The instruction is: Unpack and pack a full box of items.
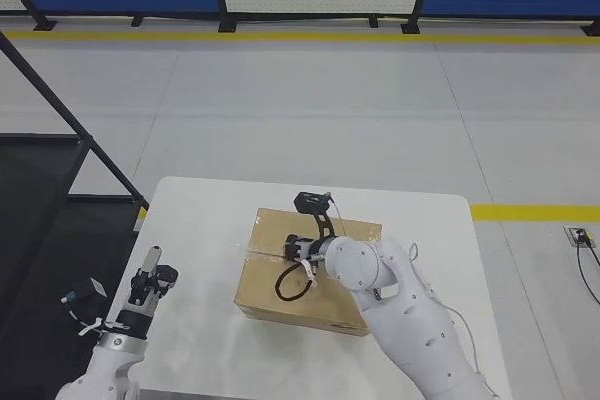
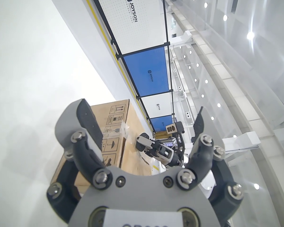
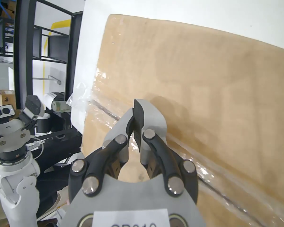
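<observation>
A white rectangular table (image 1: 200, 290) fills the lower middle of the top view. The closed brown cardboard box (image 1: 280, 228) sits at its centre, sealed along the top by a clear tape strip (image 3: 104, 111). The right pincer (image 3: 135, 116) is pressed together just over that strip. The left pincer (image 2: 142, 112), spread wide, hangs at the lower left, well apart from the box.

Brown cardboard box (image 1: 270, 235), shiny clear tape (image 3: 104, 112), white table (image 1: 200, 230).
</observation>
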Controlling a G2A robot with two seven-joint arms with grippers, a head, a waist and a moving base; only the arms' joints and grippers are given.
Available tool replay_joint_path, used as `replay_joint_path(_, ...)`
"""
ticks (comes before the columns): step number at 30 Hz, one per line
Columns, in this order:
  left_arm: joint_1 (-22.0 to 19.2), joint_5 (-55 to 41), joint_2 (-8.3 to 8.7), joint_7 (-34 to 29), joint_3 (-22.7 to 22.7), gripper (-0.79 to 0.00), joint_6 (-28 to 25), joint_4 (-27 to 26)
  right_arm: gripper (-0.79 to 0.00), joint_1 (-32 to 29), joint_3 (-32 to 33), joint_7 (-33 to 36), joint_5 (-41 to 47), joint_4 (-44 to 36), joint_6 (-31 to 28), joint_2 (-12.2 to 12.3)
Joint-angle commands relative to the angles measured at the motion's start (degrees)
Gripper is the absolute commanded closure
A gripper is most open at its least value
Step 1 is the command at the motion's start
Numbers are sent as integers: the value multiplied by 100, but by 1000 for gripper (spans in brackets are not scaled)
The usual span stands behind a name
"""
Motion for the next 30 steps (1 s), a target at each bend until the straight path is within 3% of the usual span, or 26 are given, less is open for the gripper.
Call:
replay_joint_path(1,-1,1,0,-1,0,-785,0,1,0,38,-12,28,167,60,-107,-13)
replay_joint_path(8,-1,1,0,-1,0,-785,0,1,0,-77,211,288,267,-83,-244,68)
replay_joint_path(19,-1,1,0,-1,0,-785,0,1,0,-1150,1076,518,-179,-1474,-24,373)
replay_joint_path(30,-1,1,0,-1,0,-785,0,1,0,-1735,1572,189,-931,-2164,691,534)
